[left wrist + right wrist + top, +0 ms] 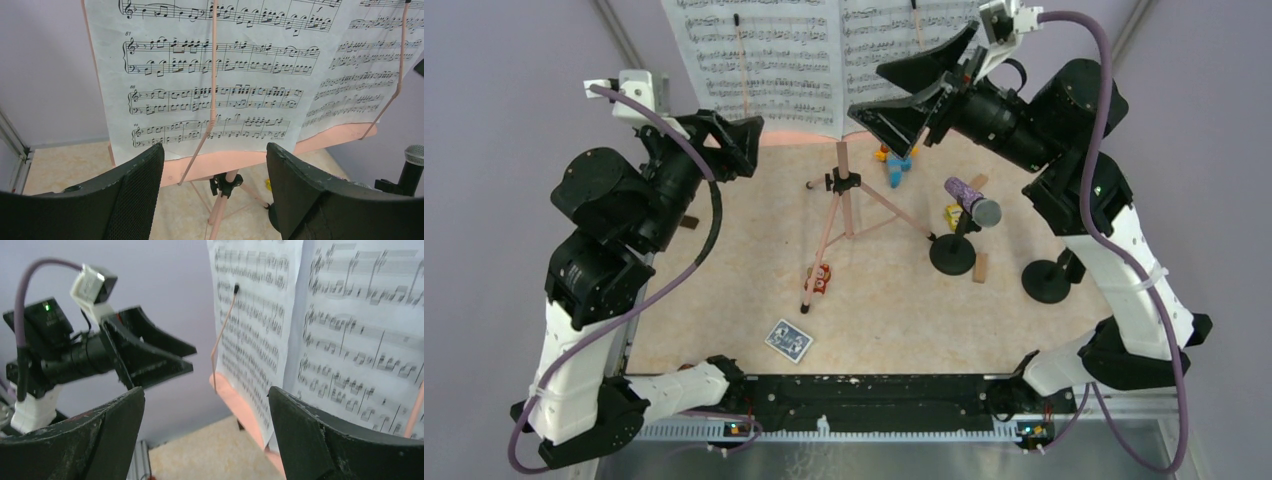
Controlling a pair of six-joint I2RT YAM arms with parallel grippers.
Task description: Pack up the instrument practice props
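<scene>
The salmon-pink music rack (845, 205) stands on its tripod at the table's back centre. Two white sheet-music pages (759, 65) lean on its desk, held by thin pink wire arms. My left gripper (736, 138) is open and empty, just left of the desk's lower edge; in the left wrist view (215, 148) the pages (215, 75) and ledge (240, 161) lie ahead between the jaws. My right gripper (866, 92) is open and empty before the right page (350, 330). A purple-glitter microphone (969, 198) sits in a black holder (952, 255). A second holder (1046, 281) stands right.
A blue card pack (788, 340) lies near the front. Small colourful toys (896, 165) (819, 278) and a wooden block (981, 267) are scattered round the tripod legs. A grey microphone head (415, 155) shows at the left wrist view's right edge. Purple walls surround the table.
</scene>
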